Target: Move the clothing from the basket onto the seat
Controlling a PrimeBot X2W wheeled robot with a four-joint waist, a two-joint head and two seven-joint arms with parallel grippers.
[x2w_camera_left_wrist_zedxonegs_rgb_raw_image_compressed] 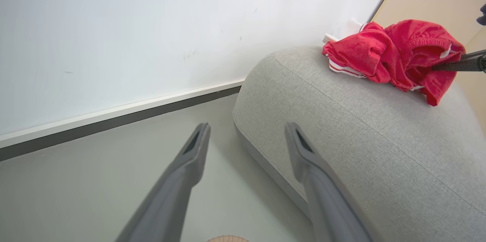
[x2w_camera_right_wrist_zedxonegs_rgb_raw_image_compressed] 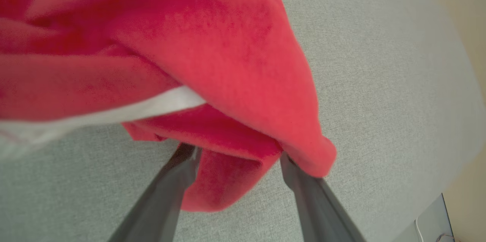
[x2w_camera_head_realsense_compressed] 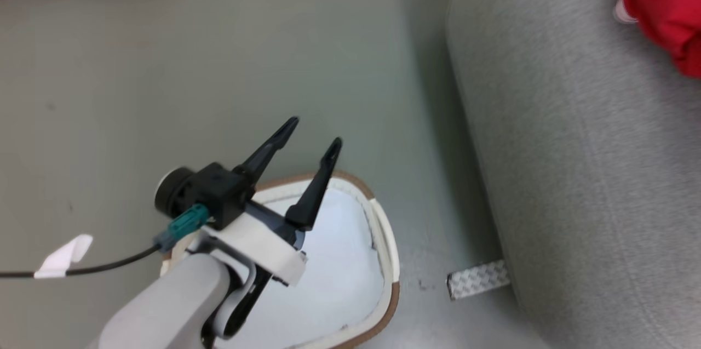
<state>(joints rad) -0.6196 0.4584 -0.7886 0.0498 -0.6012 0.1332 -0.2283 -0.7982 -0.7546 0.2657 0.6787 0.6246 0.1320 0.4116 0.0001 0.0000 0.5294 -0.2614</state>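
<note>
Red fabric garment on grey upholstered sofa, between my right tool's spread fingers; left tool also spread.

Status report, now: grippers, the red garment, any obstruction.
Left gripper open, empty, above basket. Right gripper open, tips buried in clothing. Clothing lying on seat. Fabric may snag on withdrawal.
</note>
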